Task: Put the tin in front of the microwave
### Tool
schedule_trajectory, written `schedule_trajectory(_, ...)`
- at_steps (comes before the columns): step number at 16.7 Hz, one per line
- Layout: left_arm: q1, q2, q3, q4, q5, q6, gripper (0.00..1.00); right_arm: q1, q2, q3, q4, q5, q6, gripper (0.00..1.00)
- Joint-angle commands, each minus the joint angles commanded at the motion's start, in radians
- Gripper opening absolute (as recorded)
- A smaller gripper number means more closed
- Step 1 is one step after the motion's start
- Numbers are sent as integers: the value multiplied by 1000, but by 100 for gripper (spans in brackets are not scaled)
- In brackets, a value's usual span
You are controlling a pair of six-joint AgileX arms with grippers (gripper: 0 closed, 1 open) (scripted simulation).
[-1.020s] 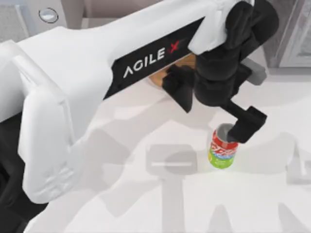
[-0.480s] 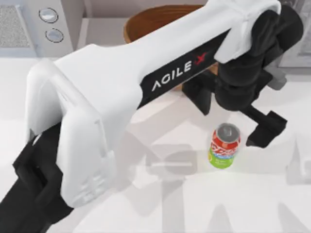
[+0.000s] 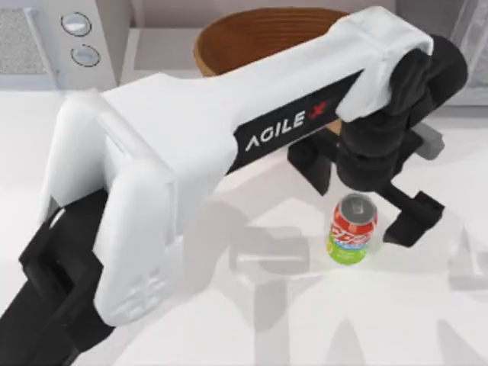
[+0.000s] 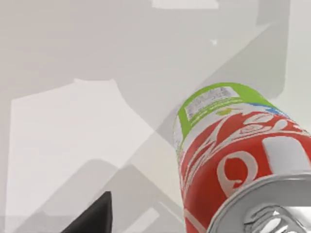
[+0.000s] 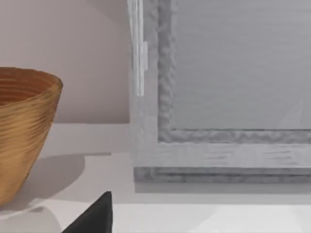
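The tin [image 3: 352, 229] stands upright on the white table right of centre, silver top, red band over green. My left gripper [image 3: 363, 194] hovers open just behind and above it. One black finger [image 3: 311, 163] is to the tin's back left and the other [image 3: 415, 221] is at its right, neither touching. The left wrist view has the tin [image 4: 238, 160] close up beside one fingertip [image 4: 95, 218]. The microwave [image 3: 46, 38], with two round knobs, sits at the back left, far from the tin. One fingertip [image 5: 95, 218] of my open right gripper faces the back right corner.
A brown woven basket [image 3: 259, 30] stands at the back centre, partly under my left arm, and appears again [image 5: 24, 131] in the right wrist view. A darker grey appliance with a pale frame [image 5: 223, 97] occupies the back right. My left arm's white body crosses the table's left half.
My left gripper has shifted right and toward the front, so its right finger no longer overlaps the tin's top. The tin has stayed where it was.
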Motion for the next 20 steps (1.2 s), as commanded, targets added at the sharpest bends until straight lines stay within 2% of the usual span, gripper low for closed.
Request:
schedule_trajectory(4,-1,4,-98,102,0,-1,100,0,0,0,0,0,0,100)
schedule_trajectory(8,-1,4,-101,105,0,-1,100,0,0,0,0,0,0,100)
schedule_trajectory(20,-1,4,-101,105,0,-1,10,0,0,0,0,0,0,100)
